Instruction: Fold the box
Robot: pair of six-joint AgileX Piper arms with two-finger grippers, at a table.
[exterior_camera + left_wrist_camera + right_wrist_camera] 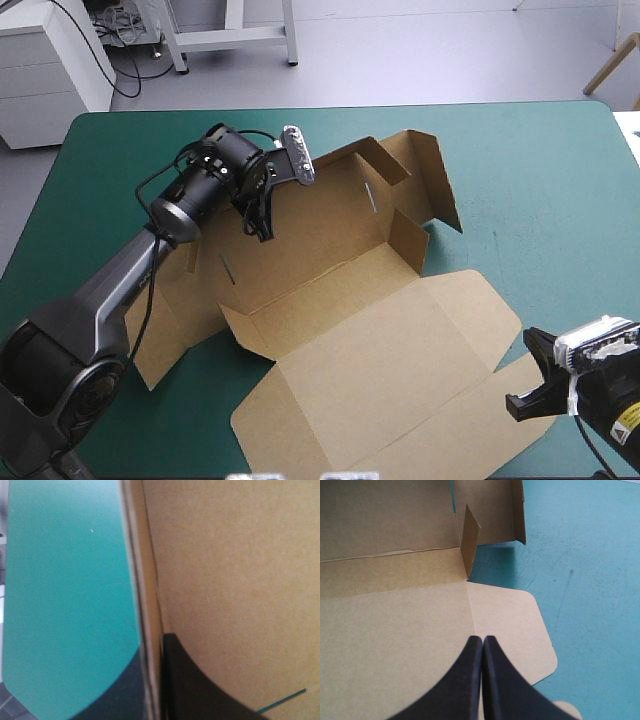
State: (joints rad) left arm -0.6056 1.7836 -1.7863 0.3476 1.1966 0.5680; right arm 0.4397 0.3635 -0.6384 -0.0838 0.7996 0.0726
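2 arms at box (400, 340): L pincer (262, 228) reaches in, clamps panel edge; R pincer (482, 639) closed over flap.

This looks like a robotics lab or test room rather than a home. The worktop (520, 170) has a plain teal-green cover, and a grey-and-black robot arm (110, 290) reaches in over its left edge. Beyond the far edge is a bare pale grey floor (420, 50). A white drawer cabinet (45, 70) stands off the far left corner, with loose cables (120, 30) beside it and the white metal legs of a frame (235, 38) nearby.
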